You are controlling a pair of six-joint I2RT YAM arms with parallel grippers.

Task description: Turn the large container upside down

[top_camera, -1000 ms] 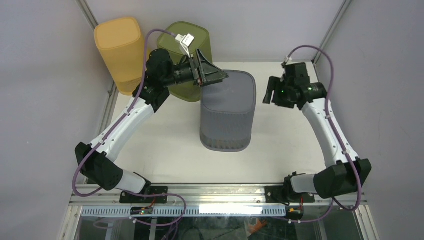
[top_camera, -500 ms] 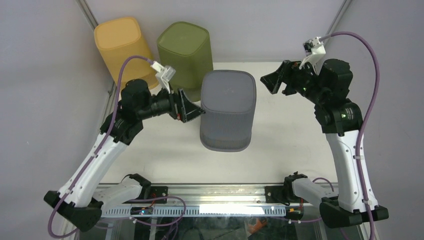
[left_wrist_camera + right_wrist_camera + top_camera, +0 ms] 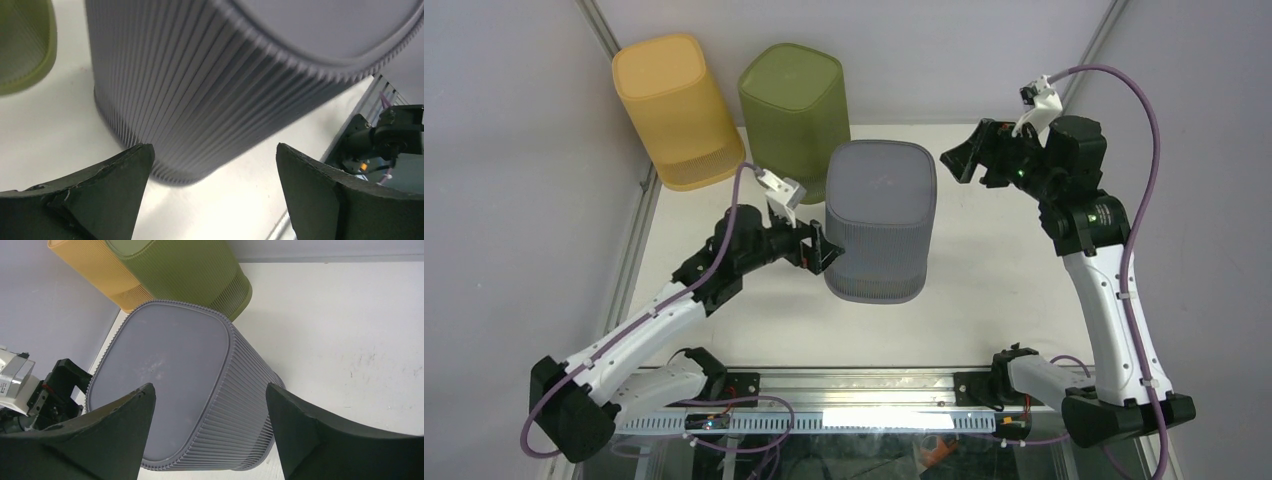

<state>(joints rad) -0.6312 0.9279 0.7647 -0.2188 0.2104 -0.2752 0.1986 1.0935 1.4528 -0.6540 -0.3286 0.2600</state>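
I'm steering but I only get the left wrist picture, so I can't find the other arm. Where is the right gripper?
Observer: The right gripper hangs in the air off the far right of the grey container, jaws open, not touching it.
Operator: Which side of it am I on?
Observer: The top view shows the left gripper at its left wall, part of the way up. I cannot tell if it touches.
Operator: I see a bit of green. Anything else back there?
Observer: Yes, a yellow container stands in the far left corner, beside the green container.
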